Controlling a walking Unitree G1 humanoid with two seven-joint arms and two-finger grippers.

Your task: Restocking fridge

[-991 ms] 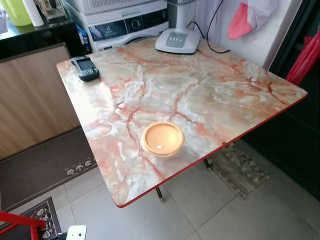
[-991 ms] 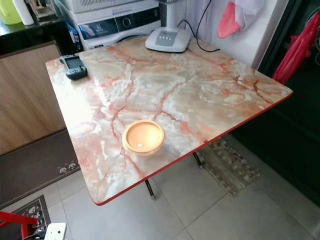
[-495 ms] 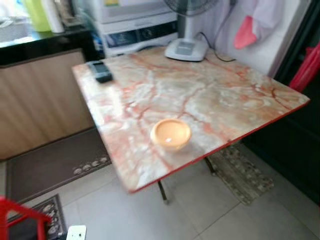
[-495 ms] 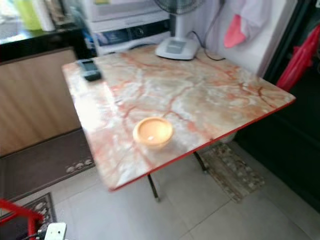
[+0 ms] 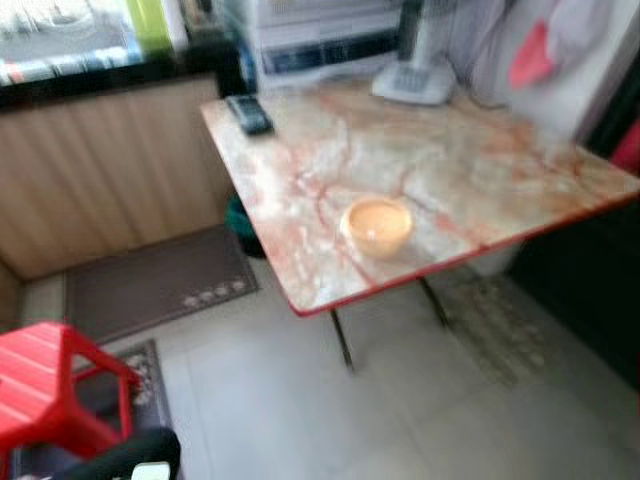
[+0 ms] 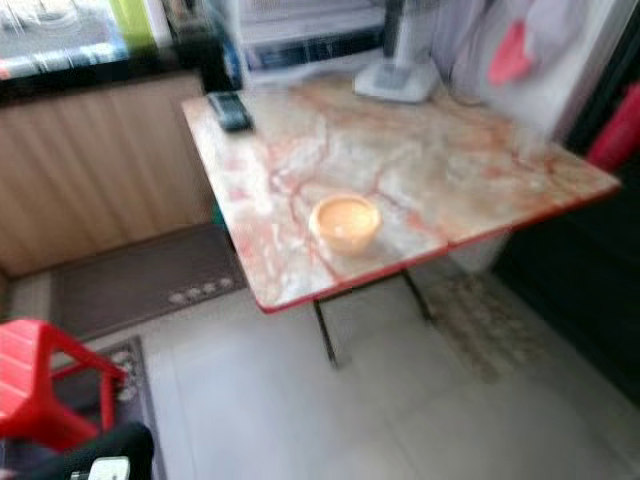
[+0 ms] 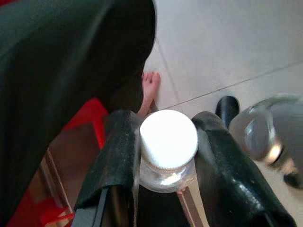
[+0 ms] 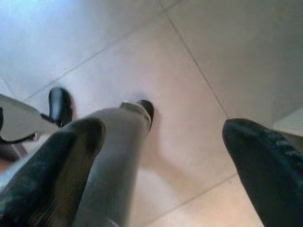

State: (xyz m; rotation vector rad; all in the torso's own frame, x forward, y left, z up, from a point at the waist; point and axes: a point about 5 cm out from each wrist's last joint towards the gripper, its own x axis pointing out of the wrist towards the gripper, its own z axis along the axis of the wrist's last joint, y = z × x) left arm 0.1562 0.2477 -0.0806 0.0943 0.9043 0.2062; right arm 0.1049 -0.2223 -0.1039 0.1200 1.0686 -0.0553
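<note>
My left gripper (image 7: 166, 163) is shut on a clear bottle with a white screw cap (image 7: 168, 135); its black fingers (image 7: 118, 156) press the bottle's neck from both sides. The arm hangs low over the tiled floor, close to a person's dark clothing and bare foot (image 7: 150, 85). Also low over the floor, my right gripper (image 8: 163, 142) is open, its fingers (image 8: 255, 151) wide apart with nothing between them. My own silver leg (image 8: 118, 156) is beneath it.
A marble-patterned table (image 5: 470, 170) stands ahead with an orange bowl (image 5: 377, 226) near its front edge, a black handset (image 5: 248, 113) and a fan base (image 5: 415, 80). A red stool (image 5: 45, 385) is at the lower left, and mats (image 5: 160, 285) lie on the tiles.
The whole blurred picture has shifted: the camera has drawn back from the table and turned, so the table looks smaller and the red stool and more floor have come into view.
</note>
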